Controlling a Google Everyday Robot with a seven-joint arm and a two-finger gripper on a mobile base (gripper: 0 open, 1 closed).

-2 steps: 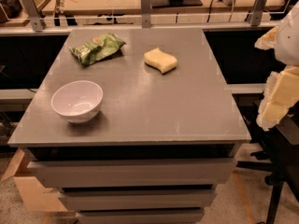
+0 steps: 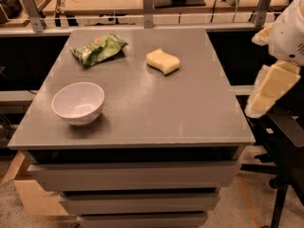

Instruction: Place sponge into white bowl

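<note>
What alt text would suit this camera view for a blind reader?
A yellow sponge lies toward the back of a grey table, apart from an empty white bowl near the front left. A green snack bag sits back left; the robot's gripper hangs beyond the table's right edge.

A white rounded arm (image 2: 290, 30) with yellowish foam-padded jaws, at right edge.

Dim amber light from above; the white bowl (image 2: 78, 102) shows faint glare and drops a soft shadow on the table (image 2: 142, 113). Right of the table, the gripper (image 2: 270, 87) glows pale.
</note>
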